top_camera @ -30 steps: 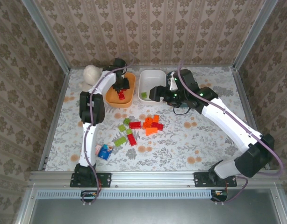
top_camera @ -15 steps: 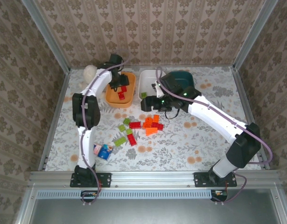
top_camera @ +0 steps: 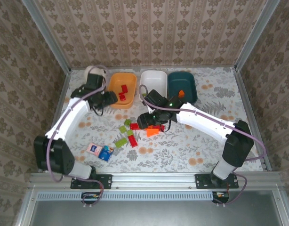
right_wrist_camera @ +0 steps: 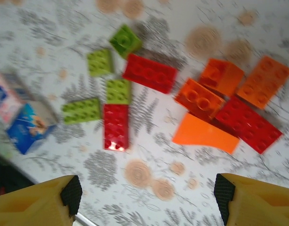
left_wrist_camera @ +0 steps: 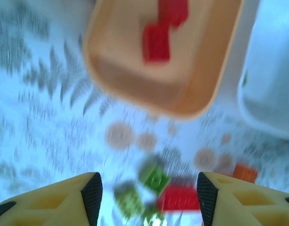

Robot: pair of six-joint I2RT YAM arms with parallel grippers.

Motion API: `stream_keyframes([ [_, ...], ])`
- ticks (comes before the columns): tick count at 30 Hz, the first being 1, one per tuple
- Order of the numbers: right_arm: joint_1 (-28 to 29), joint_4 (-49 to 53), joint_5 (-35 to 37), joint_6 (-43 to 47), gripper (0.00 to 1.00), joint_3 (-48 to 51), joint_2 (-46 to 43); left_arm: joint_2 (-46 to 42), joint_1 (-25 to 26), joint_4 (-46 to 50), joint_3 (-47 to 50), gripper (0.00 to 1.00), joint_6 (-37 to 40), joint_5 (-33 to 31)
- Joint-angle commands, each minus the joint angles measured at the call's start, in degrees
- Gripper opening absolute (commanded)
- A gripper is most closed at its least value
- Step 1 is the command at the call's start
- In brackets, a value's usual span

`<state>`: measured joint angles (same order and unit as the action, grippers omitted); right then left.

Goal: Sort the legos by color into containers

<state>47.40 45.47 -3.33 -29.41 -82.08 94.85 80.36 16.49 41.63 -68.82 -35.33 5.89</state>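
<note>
Loose legos lie mid-table: red bricks (right_wrist_camera: 149,72) (right_wrist_camera: 116,126), lime green ones (right_wrist_camera: 100,61) (top_camera: 120,142) and orange ones (right_wrist_camera: 201,99) (top_camera: 152,132). My right gripper (top_camera: 147,120) hangs open over this pile, and nothing sits between its fingertips (right_wrist_camera: 147,197). At the back stand the orange tray (top_camera: 115,101), the white tray (top_camera: 153,75) and the dark teal tray (top_camera: 182,80). Two red bricks (left_wrist_camera: 156,42) lie in the orange tray (left_wrist_camera: 135,89), and an orange piece (top_camera: 181,93) lies in the teal one. My left gripper (top_camera: 107,98) is open and empty beside the orange tray's left edge, with blurred green bricks (left_wrist_camera: 156,178) ahead of it.
A white plush toy (top_camera: 92,71) sits at the back left corner. A pink packet (top_camera: 92,149) and a blue packet (top_camera: 106,152) lie left of the pile, toward the near edge. Metal frame rails and papered walls close in the table on all sides.
My left gripper pulled out of the orange tray and moved left and nearer. My right gripper swung from the white tray down over the lego pile, uncovering the teal tray.
</note>
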Motion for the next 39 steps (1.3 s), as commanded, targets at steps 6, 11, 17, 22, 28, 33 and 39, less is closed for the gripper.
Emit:
stream_keyframes([
  [6,1.0,5.1,6.4,2.5,0.83,0.2,4.9,-19.7,4.0,3.2,14.8,0.6,-5.0,1.3],
  [11,1.0,-1.1,2.4,18.1,0.81,2.5,4.2,-25.7,3.9,6.1,16.7,0.6,-4.5,-0.4],
  [17,1.1,-3.7,0.4,33.6,0.83,3.2,8.7,-29.2,3.9,5.3,17.9,0.6,-5.7,-0.9],
  [22,1.1,-3.8,2.7,41.1,0.87,2.4,12.1,-30.3,4.0,5.2,18.5,0.6,-6.4,-0.3],
  [28,1.1,-3.9,5.7,45.8,0.9,2.1,13.6,-30.2,4.0,5.8,18.2,0.6,-6.5,-0.1],
  [33,1.2,-3.6,6.3,47.3,0.89,1.0,15.5,-29.4,4.0,5.9,17.5,0.6,-6.3,0.2],
  [39,1.3,-3.0,5.0,46.0,0.85,1.0,17.3,-29.3,4.0,6.0,17.4,0.6,-6.4,0.1],
])
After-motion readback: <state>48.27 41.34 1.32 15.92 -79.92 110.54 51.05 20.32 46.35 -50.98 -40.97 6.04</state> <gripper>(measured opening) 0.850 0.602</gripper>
